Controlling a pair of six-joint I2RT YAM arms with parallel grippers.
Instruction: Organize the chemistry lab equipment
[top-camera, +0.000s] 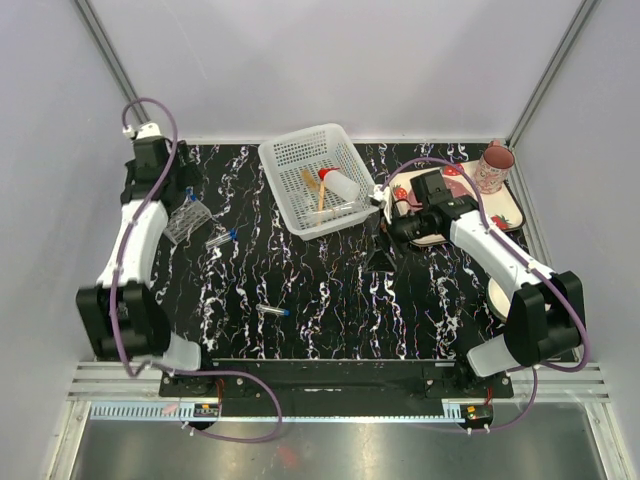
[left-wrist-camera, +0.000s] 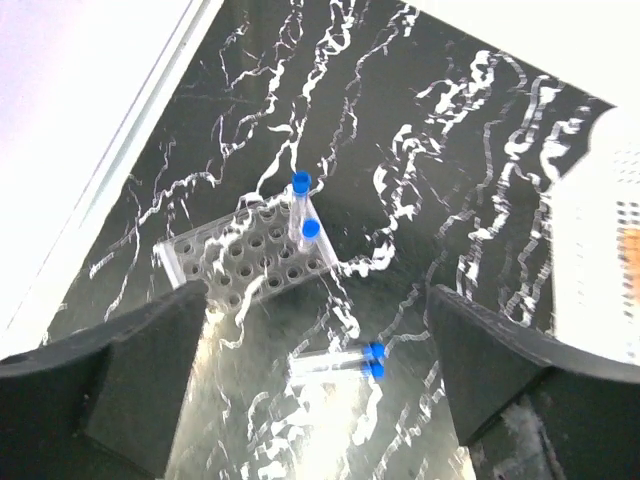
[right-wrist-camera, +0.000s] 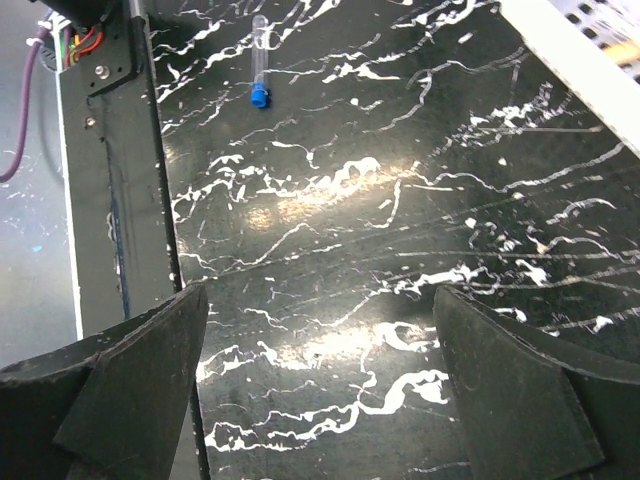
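I'm working the tube-racking step, reading the table from above as a clock face. At about ten o'clock my left gripper is hanging over the rack with its jaws spread wide and nothing between them. Two blue-capped tubes are standing in holes at the rack's end. Just inward from there, a pair of tubes is lying side by side on the table, caps pointing toward the basket. Near seven o'clock a single tube is lying on its own. At twelve o'clock the basket is holding the squeeze bottle and the sticks. Toward three o'clock my right gripper is hovering low over bare table, jaws fully apart and holding nothing. I'm judging the next move to be the left arm's: coming down on one of the lying pair, closing across its barrel without nudging its neighbour, then tipping it upright over a free hole.
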